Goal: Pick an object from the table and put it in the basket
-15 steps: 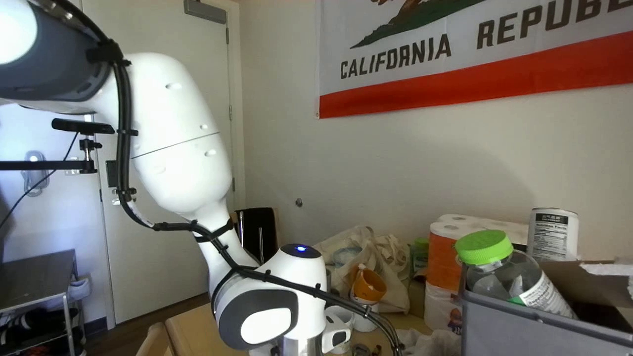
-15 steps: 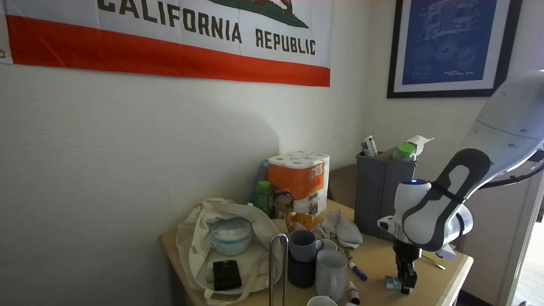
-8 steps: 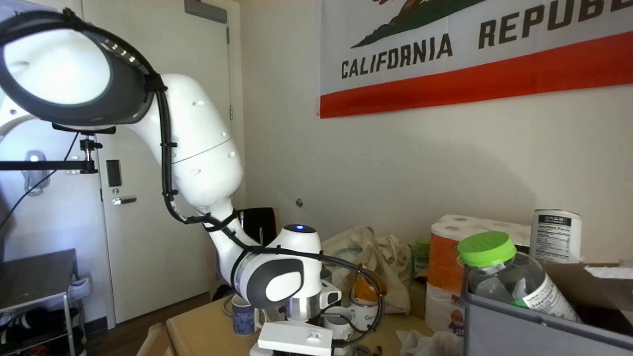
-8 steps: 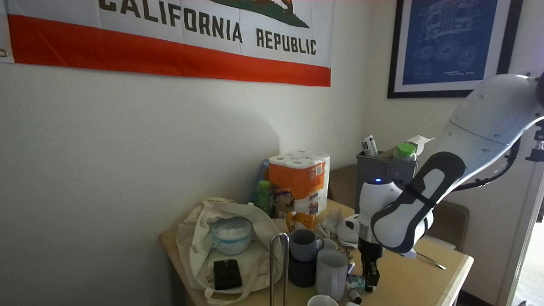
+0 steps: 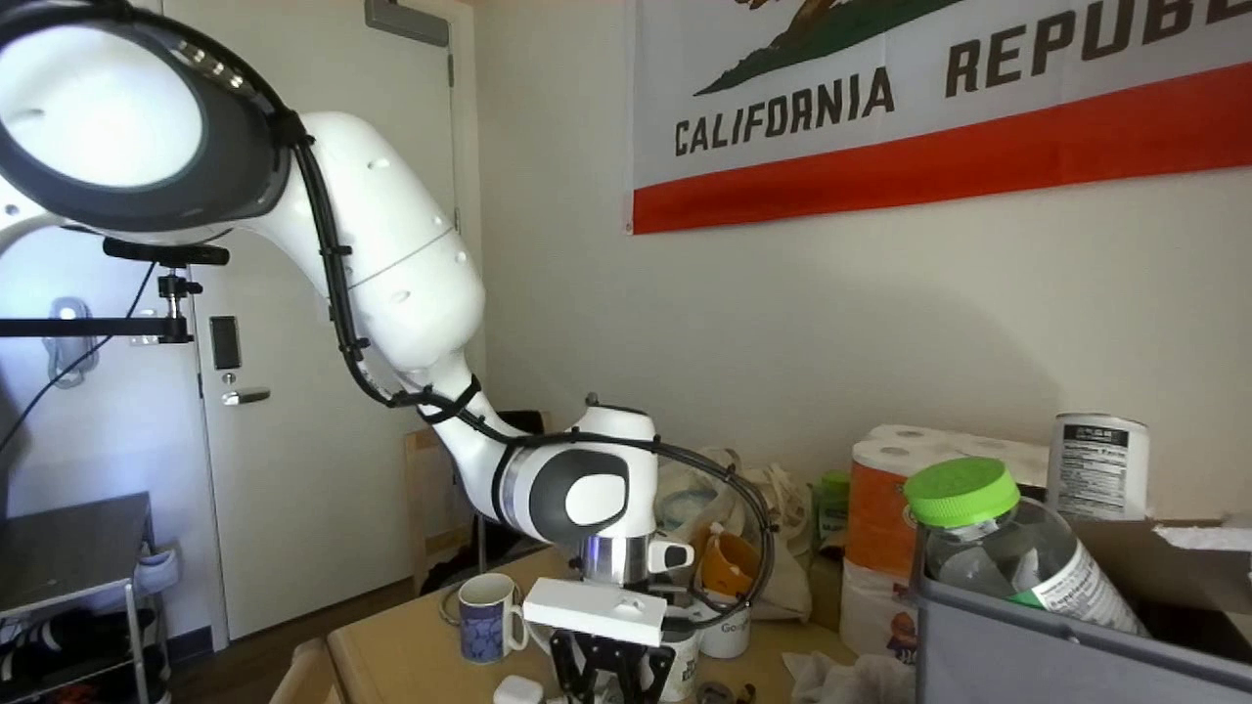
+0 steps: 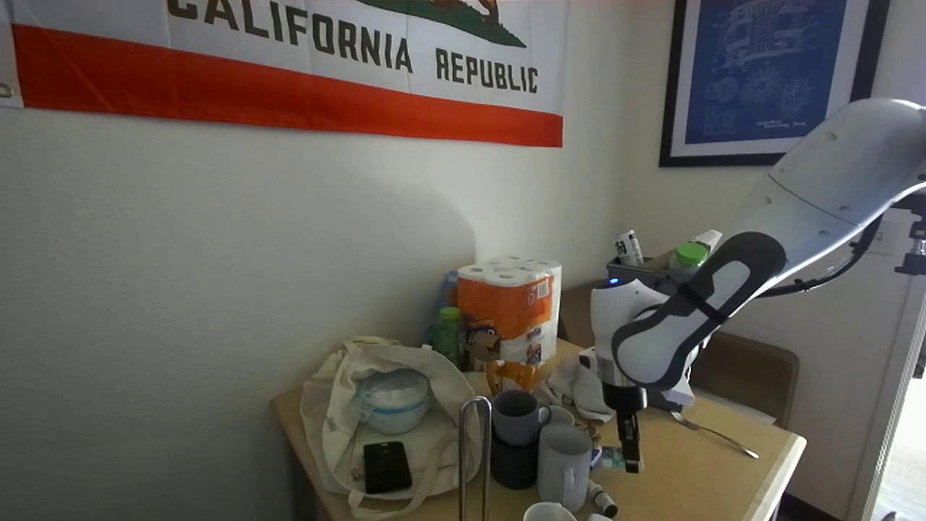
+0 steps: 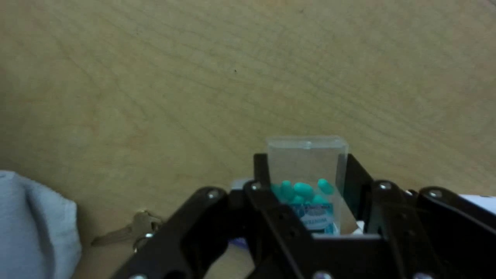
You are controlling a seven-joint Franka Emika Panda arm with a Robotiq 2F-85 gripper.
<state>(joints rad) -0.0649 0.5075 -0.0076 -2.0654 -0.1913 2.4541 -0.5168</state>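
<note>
Gripper (image 7: 305, 167) is pinching a box (image 7: 306, 193) above the table (image 6: 709, 485).
The box is hanging near the mugs (image 6: 561, 467), well in from the pale edge; a fork (image 6: 720, 435) is lying closer to the corner.

1. This looks like a lived-in room, either a home or a casual office; which of the two cannot be told.
2. A California Republic flag (image 5: 919, 127) hangs on the cream wall (image 5: 704, 332) in both exterior views; an exterior view adds a framed blue print (image 6: 759, 69).
3. In an exterior view, a pale door (image 5: 313, 489) has a lever handle (image 5: 245, 396) below a black lock plate (image 5: 225, 342).
4. On the light brown table (image 6: 698, 481) are mugs (image 6: 561, 459), a cloth tote bag (image 6: 333, 427), a wrapped pack of paper rolls (image 6: 504, 307) and a fork (image 6: 715, 433).
</note>
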